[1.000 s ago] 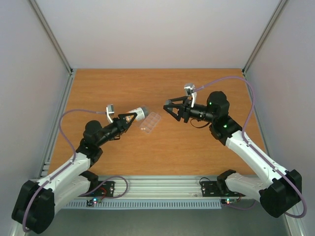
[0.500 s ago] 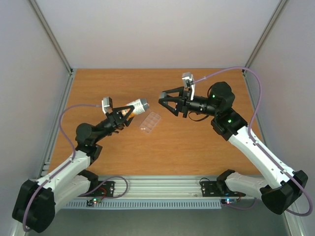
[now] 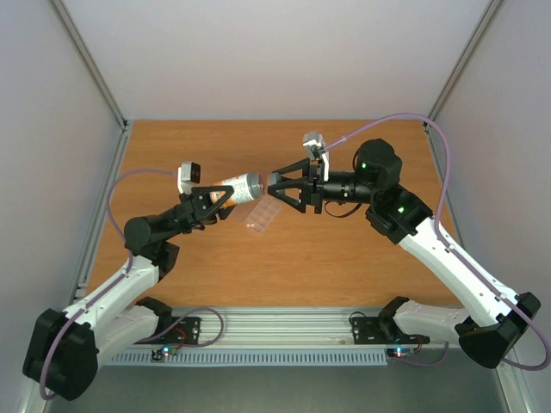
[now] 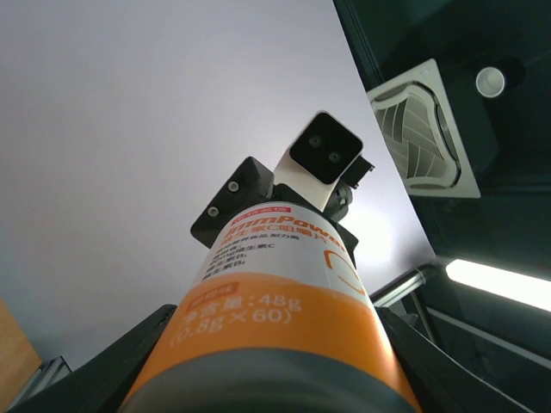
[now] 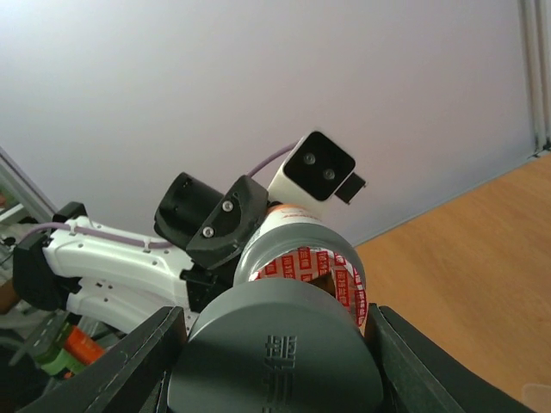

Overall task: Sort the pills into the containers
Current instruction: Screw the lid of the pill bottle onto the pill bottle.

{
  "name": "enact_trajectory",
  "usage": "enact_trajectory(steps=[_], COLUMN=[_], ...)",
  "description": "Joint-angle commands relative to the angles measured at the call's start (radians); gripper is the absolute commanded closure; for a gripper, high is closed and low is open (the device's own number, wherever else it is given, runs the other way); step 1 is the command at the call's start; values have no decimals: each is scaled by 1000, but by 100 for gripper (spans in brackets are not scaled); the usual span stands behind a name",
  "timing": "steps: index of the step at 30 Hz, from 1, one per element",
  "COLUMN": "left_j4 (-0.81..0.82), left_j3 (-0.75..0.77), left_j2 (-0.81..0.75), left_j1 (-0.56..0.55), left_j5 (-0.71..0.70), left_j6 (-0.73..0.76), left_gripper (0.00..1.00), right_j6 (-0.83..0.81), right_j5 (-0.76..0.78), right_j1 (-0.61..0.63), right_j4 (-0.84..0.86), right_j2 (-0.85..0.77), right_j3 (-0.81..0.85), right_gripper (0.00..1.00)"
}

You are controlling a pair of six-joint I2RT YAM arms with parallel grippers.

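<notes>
Top external view shows the pill box [image 3: 263, 214] flat on the table [image 3: 327, 258], clear, cells faint, tiny pale pills [image 3: 250, 225] at its near end; left gripper [image 3: 222, 197] clamps an orange-labelled bottle [image 3: 239, 187]; right gripper [image 3: 271, 186] jaws spread around its grey cap [image 5: 275, 361].

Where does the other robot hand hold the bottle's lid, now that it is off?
By its round grey sides. The left gripper holds the bottle sideways in the air, open mouth pointing at the right gripper, whose fingers pinch the cap's round sides.
</notes>
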Motion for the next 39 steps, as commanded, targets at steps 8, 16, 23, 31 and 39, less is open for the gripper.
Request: enact_trajectory(steps=[8,16,23,31,39], left_j4=[65,45,29,13,5], left_j3=[60,67,67,68,66], left_j2=[-9,-14,-30,-45,-56], left_j1=[-29,-33,-33,-33,-35], left_j5=[79,101,95,89,85], left_j6=[-4,10,18,28,30], left_gripper=[99,99,99,99,99], right_j6=[-14,-12,-17,-10,0], right_j5=[16,53,99,105,82], right_j1=[74,100,104,106,124], right_j4=[-19,-4,4,17,32], right_j2=[21,39,27,22,42], right_j3=[37,48,42,32,21], right_gripper=[79,79,79,79,79])
